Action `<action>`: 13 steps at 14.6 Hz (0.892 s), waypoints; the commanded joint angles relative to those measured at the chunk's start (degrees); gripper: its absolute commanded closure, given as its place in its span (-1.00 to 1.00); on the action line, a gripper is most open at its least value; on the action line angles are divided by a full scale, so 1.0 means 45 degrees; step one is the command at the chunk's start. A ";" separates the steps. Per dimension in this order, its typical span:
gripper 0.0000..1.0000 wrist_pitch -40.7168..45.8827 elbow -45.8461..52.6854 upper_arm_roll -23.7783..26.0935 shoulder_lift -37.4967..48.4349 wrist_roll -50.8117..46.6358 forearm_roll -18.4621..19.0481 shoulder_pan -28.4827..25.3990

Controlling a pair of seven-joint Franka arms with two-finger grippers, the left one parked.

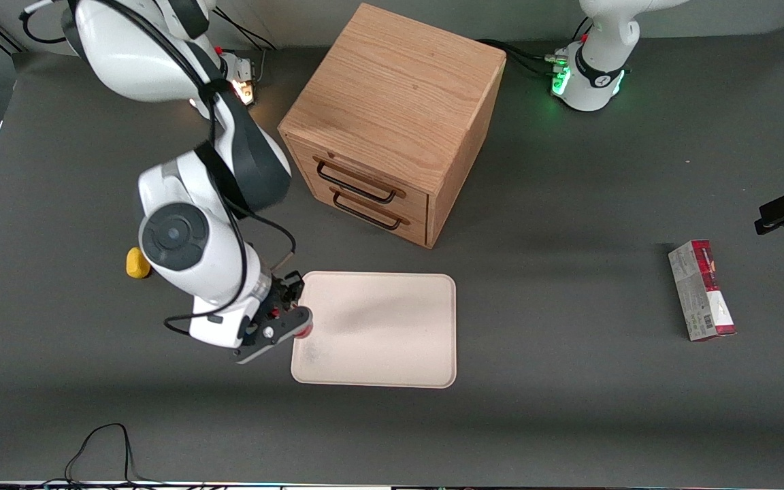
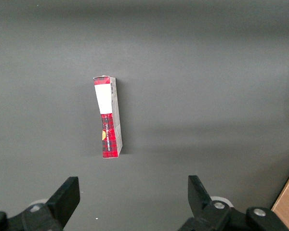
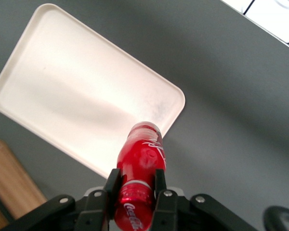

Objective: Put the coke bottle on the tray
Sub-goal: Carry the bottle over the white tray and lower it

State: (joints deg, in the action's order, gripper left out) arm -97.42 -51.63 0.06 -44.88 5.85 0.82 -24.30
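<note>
My gripper [image 3: 136,184] is shut on the coke bottle [image 3: 140,163], a slim red bottle whose silvery base points away from the wrist, over the rim of the tray [image 3: 77,91]. In the front view the gripper [image 1: 291,325] hangs above the edge of the cream-white tray [image 1: 385,340] that lies toward the working arm's end. Only a small red bit of the coke bottle [image 1: 304,332] peeks out under the black fingers there.
A wooden drawer cabinet [image 1: 392,116] with two black handles stands farther from the front camera than the tray. A small yellow object [image 1: 136,264] lies beside the working arm. A red-and-grey carton [image 1: 701,289] lies toward the parked arm's end of the table.
</note>
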 commanded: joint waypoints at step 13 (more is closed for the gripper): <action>-0.72 -0.1885 0.0419 0.0045 -0.2214 -0.0226 0.0091 0.0049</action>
State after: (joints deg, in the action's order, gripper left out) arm -105.84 -51.52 0.02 -54.25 5.85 0.82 -24.14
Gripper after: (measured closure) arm 0.670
